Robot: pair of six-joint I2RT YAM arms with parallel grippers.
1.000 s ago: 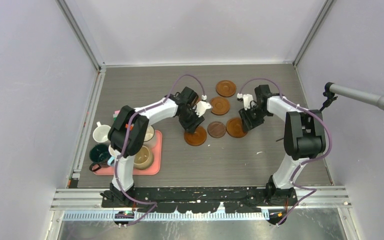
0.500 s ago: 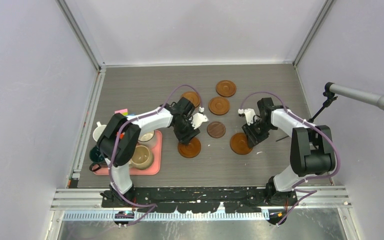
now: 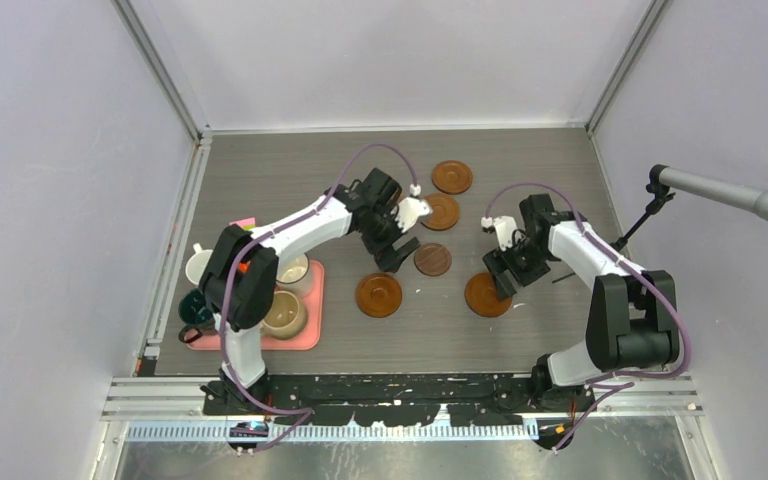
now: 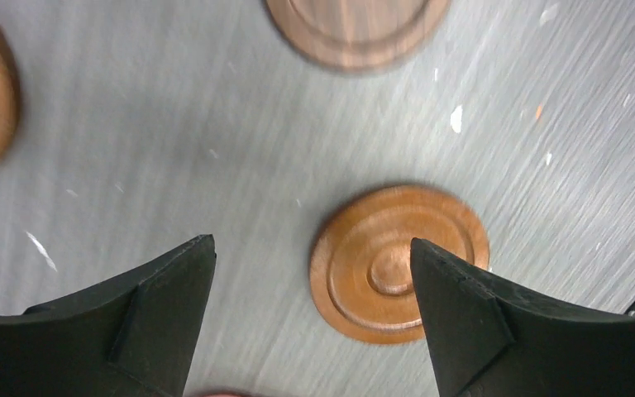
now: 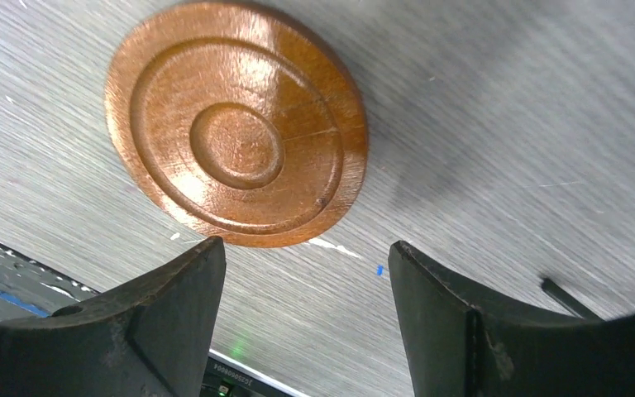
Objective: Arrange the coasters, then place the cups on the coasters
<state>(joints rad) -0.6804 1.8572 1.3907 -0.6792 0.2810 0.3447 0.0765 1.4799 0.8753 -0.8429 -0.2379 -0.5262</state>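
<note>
Orange-brown left coaster [image 3: 379,294] and right coaster [image 3: 487,294] now lie flat on the bench [image 3: 260,180], near the front, just released. Left end effector [image 4: 312,244] and right end effector [image 5: 306,246] have both sprung wide and hold nothing. Other coasters [image 3: 450,176] lie farther back. The cups [image 3: 286,314] wait on the pink tray [image 3: 310,338] at the left.

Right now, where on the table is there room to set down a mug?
Bare: the far-left grey tabletop behind the pink rectangular tray, and the near strip before the two front round orange-brown wooden coasters. Crowded: centre-back, among the other coasters.
</note>
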